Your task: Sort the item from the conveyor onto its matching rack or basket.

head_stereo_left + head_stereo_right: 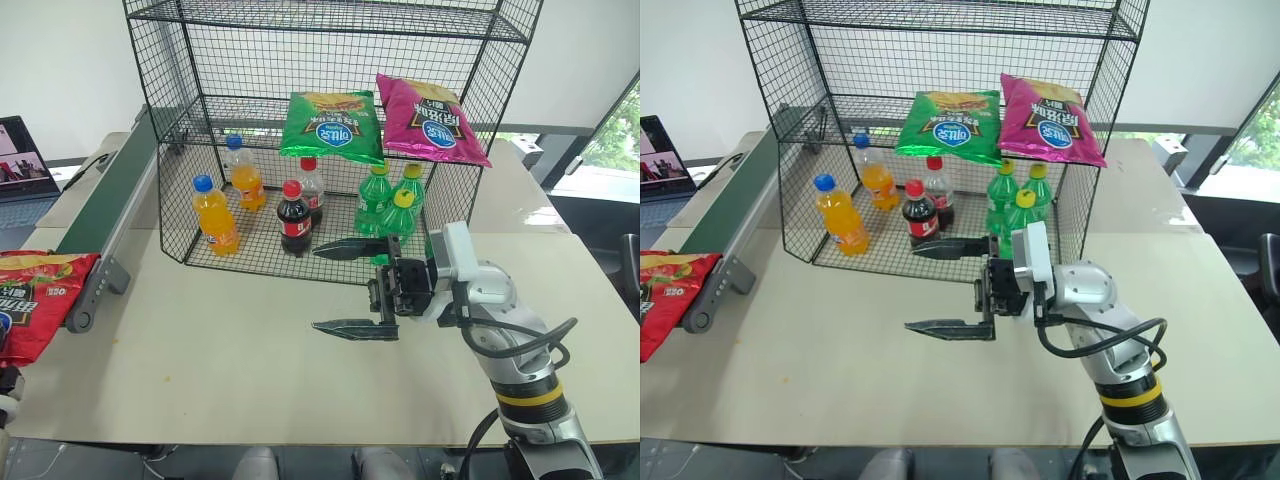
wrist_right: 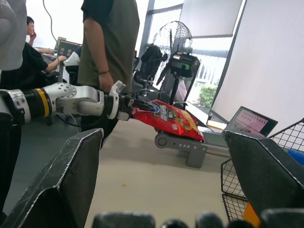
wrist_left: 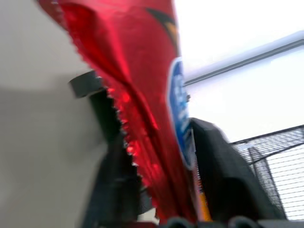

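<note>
On the big pale table [image 1: 250,370], the left gripper [image 2: 127,107] is pinching the light, crinkly red chip bag [image 2: 167,119] by its edge, while the right gripper [image 1: 352,287] is hanging wide open.

Red bag [image 1: 35,300] cut off by left edge in head views; lower part out of sight. Left pincer [image 2: 129,107] partly covered by bag in right wrist view. In left wrist view bag blurred, print unreadable, logo seen edge-on. Rack [image 1: 330,60] top cropped. Laptop [image 1: 22,158] cut by left edge. Person [image 2: 102,52] cropped above shoulders. Bottle labels too small to read.
</note>
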Controlling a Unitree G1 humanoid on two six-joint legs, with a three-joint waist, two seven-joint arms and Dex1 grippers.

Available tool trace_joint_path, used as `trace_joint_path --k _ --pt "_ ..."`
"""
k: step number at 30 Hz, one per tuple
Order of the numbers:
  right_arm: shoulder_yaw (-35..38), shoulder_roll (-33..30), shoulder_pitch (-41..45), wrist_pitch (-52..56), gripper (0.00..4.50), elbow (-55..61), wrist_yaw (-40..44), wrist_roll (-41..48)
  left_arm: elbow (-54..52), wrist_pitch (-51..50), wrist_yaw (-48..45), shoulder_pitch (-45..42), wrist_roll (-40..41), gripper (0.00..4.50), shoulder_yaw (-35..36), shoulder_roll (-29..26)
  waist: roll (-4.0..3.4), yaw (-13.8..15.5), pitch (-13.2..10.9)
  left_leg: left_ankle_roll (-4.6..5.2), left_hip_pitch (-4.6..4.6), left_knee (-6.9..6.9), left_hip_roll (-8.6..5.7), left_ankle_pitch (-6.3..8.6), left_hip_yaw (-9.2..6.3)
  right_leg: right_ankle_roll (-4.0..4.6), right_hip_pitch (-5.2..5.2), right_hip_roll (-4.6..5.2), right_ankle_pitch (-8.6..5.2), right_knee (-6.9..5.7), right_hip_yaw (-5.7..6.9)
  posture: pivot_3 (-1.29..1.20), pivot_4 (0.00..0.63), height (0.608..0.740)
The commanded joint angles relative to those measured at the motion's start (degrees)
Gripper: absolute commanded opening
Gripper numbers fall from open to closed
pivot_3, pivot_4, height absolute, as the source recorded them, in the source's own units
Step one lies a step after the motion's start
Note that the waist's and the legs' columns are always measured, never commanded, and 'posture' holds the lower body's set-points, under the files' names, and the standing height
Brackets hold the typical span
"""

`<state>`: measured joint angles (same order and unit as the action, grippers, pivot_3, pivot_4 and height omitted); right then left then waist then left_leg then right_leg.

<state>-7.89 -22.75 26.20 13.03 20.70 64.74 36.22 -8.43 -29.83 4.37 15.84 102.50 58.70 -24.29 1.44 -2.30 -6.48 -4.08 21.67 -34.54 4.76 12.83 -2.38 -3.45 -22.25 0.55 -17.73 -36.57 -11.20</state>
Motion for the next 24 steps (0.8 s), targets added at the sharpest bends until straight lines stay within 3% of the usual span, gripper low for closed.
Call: trace_joint_path --k 1,7,11,17,24 --pt "0.76 0.36 1.17 -0.71 4.50 1.15 -1.07 0.14 -4.61 1.23 0.73 -0.10 2.54 0.06 1.93 -1.08 0.00 0.01 0.00 -0.01 0.00 0.00 0.00 0.00 0.00 0.00 0.00 0.00 0.00 0.00 0.00 0.00 0.150 0.740" --pt "2.11 0.65 1.56 0.39 4.50 1.64 -6.54 -1.28 -19.18 -0.60 -0.16 0.45 8.48 0.06 -0.66 -4.39 0.08 0.11 -0.05 -0.08 0.03 0.10 0.02 -0.04 -0.01 0.00 0.00 0.00 0.01 0.15 0.01 0.00 0.150 0.740" --pt "2.77 1.35 1.98 1.83 4.50 3.61 -11.91 -1.37 -24.24 0.24 2.39 -8.34 10.50 0.06 -6.48 -7.98 -0.06 0.76 -0.14 -0.21 0.01 0.17 0.02 -0.12 -0.06 -0.07 -0.01 0.02 0.07 0.45 0.05 0.00 0.150 0.740" --pt "3.74 0.95 2.37 3.24 4.50 6.69 -17.57 -1.95 -24.30 0.33 5.97 -24.41 10.50 0.06 -17.76 -9.38 -0.12 0.86 -0.15 -0.23 0.13 0.30 0.02 -0.15 -0.08 -0.05 0.02 0.01 0.12 0.47 0.06 0.00 0.150 0.740" --pt "5.95 1.27 2.86 2.31 4.50 10.43 -25.84 -5.85 -12.23 -2.42 4.22 -44.60 10.50 0.06 -30.25 -6.63 -0.12 1.52 -0.14 -0.22 0.18 0.27 -0.02 -0.16 -0.13 -0.07 0.03 0.01 0.15 0.48 0.07 0.00 0.150 0.740"
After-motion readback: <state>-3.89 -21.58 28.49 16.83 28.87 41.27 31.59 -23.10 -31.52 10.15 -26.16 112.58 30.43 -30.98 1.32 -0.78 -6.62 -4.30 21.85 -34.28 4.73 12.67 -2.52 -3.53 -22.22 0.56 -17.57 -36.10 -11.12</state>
